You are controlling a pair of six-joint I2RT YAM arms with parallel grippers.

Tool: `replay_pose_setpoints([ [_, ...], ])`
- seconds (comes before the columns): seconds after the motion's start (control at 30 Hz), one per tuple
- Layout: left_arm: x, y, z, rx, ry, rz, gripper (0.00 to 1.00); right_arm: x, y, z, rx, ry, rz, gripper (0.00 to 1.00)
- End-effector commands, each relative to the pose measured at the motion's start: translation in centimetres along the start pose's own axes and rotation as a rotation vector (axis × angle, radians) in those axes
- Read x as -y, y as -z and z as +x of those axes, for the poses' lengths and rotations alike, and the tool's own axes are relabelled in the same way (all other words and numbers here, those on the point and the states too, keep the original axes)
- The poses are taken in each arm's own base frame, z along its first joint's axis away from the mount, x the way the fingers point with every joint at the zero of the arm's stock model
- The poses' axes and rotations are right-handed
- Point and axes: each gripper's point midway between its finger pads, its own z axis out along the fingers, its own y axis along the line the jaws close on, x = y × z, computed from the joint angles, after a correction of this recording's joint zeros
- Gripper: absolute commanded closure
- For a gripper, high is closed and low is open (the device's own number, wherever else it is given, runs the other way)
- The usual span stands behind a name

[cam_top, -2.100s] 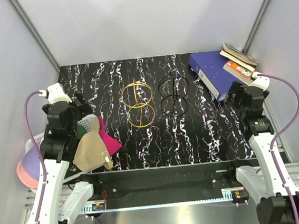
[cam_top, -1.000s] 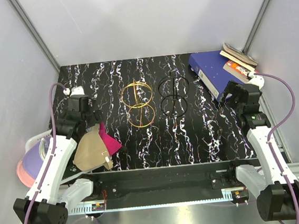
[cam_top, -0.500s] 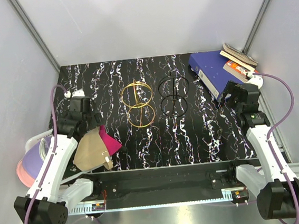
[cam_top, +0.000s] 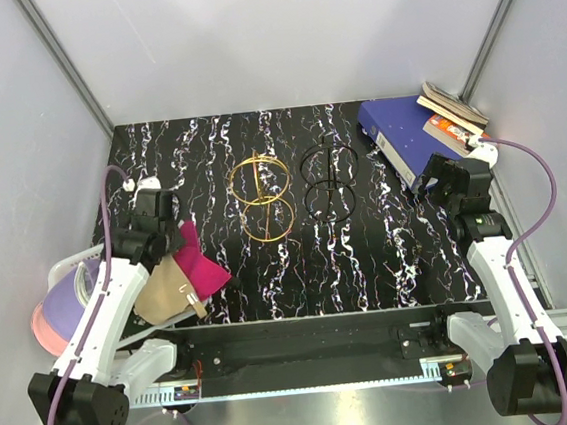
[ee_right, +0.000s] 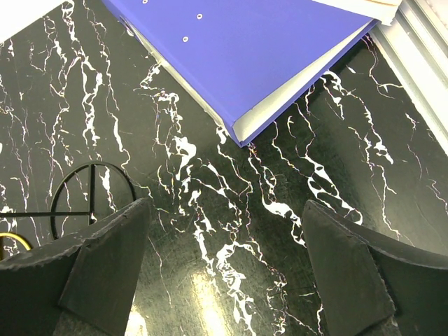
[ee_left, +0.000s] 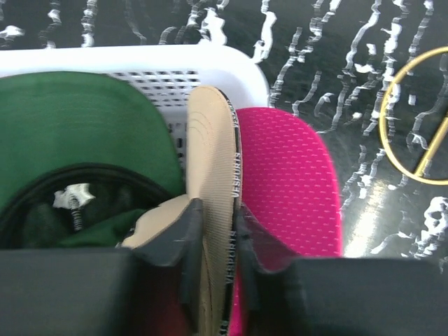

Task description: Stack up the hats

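"So, what has my left pincer [ee_left: 213, 234] got, and which way does it lie?"

"Your left pincer is clenched on the brim of the tan fabric baseball cap [ee_left: 212, 161]. The brim stands on edge between your fingers [ee_left: 187, 234]. Its long axis runs straight out ahead of the wrist, toward the rim of the white plastic mesh basket [ee_left: 140, 59]. The magenta fabric cap [ee_left: 287, 182] lies touching it on the right, and the dark green fabric cap [ee_left: 77, 126] sits just to the left, over the basket."

"And my right pincer [ee_right: 224, 280]?"

"Released, jaws wide, over the black marbled table [ee_right: 210, 231] beside the blue ring binder [ee_right: 266, 49], well apart from every cap. Your left arm is much the nearer. I judge your next move is a lift, and that thin edge-on grip could let the tan cap swing or slip."
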Motion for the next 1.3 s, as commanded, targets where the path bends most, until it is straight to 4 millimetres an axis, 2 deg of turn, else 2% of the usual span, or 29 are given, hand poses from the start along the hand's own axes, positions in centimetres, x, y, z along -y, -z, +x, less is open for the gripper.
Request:
replay_pose_setpoints([
  [0.0,-0.4,1.6,-2.0,0.068,0.018,-0.01,0.9,-1.5,0.5,-2.5,0.058,-0.021,-0.049,0.04],
  [0.07,-1.4,2.4,-2.6,0.082,-0.009,-0.052,1.0,-1.7,0.6,-2.6,0.058,-0.029,-0.056,0.04],
  [0.1,-1.5,3.3,-3.5,0.107,-0.014,-0.053,1.0,-1.8,0.5,-2.6,0.054,-0.032,-0.061,0.04],
  [0.23,-3.4,5.1,-4.7,0.121,-0.099,-0.128,1.0,-2.0,0.3,-2.2,0.037,-0.051,-0.07,0.04],
  [0.37,-6.2,6.3,-4.6,0.102,-0.196,-0.255,1.0,-2.2,0.1,-1.9,0.021,-0.064,-0.077,0.05],
  [0.47,-7.2,7.0,-4.6,0.094,-0.235,-0.302,1.0,-2.3,-0.2,-1.8,0.017,-0.067,-0.079,0.05],
  [0.63,-7.7,7.3,-5.0,0.098,-0.263,-0.326,1.0,-2.7,-0.7,-2.2,0.023,-0.07,-0.09,0.05],
  [0.87,-7.4,6.4,-4.8,0.069,-0.276,-0.334,0.99,-3.1,-0.8,-2.4,0.023,-0.056,-0.107,0.06],
  [0.9,-7.3,5.8,-4.6,0.052,-0.285,-0.339,0.85,-3.1,-0.8,-2.3,0.022,-0.054,-0.106,0.06],
  [0.93,-7.0,5.4,-4.5,0.039,-0.289,-0.335,0.64,-3.0,-0.8,-2.3,0.022,-0.054,-0.106,0.06],
  [0.97,-6.9,4.8,-4.3,0.015,-0.296,-0.342,0.23,-3.0,-0.8,-2.2,0.021,-0.056,-0.108,0.06],
  [1.0,-6.8,4.8,-4.5,0.014,-0.292,-0.343,0.13,-3.0,-0.7,-2.1,0.019,-0.054,-0.108,0.06],
  [1.1,-6.7,5.6,-5.5,0.026,-0.256,-0.352,0.01,-2.9,-0.6,-2.0,0.022,-0.053,-0.11,0.06],
  [1.23,-5.3,10.1,-11.2,0.203,-0.15,-0.265,0.01,-3.0,-0.5,-2.1,0.025,-0.049,-0.112,0.06],
  [1.27,-4.7,10.6,-12.1,0.223,-0.149,-0.239,0.01,-2.9,-0.6,-2.0,0.022,-0.048,-0.111,0.06],
])
